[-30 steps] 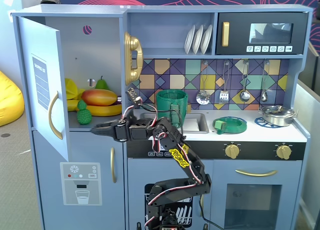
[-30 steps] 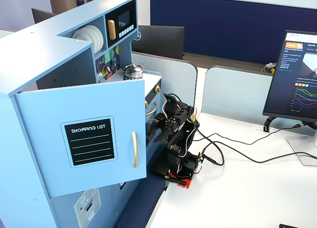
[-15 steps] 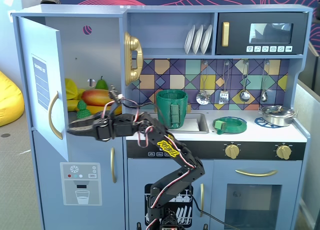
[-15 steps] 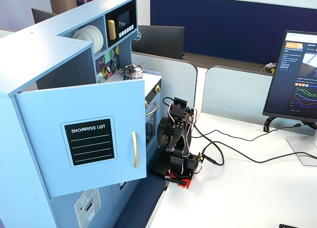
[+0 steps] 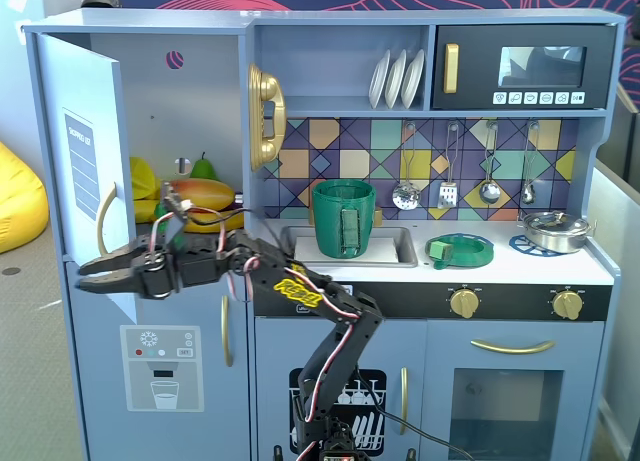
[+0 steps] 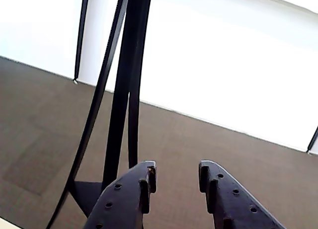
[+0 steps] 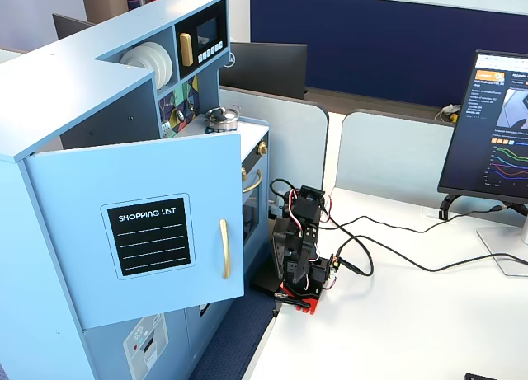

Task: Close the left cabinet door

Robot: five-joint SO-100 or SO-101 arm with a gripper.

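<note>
The left cabinet door [image 5: 85, 141] is pale blue and stands swung wide open, edge-on toward the camera in a fixed view. Its gold handle [image 5: 104, 221] curves near its lower edge. From the side in a fixed view, the door [image 7: 74, 256] shows its black "SHOPPING LIST" panel [image 7: 149, 236] and handle [image 7: 223, 248]. My gripper [image 5: 86, 277] is open and empty. It reaches left, in front of the door's lower part, just below the handle, on the door's outer side. In the wrist view my gripper [image 6: 176, 172] holds nothing. The arm shows beside the door in the side fixed view.
The open cabinet holds toy fruit [image 5: 200, 194]. Below is the lower door with a water-dispenser graphic [image 5: 161, 366]. A gold phone [image 5: 266, 114], a green pot [image 5: 344, 218] in the sink and the microwave [image 5: 525, 68] lie right. Black frame legs [image 6: 124, 90] stand ahead on the floor.
</note>
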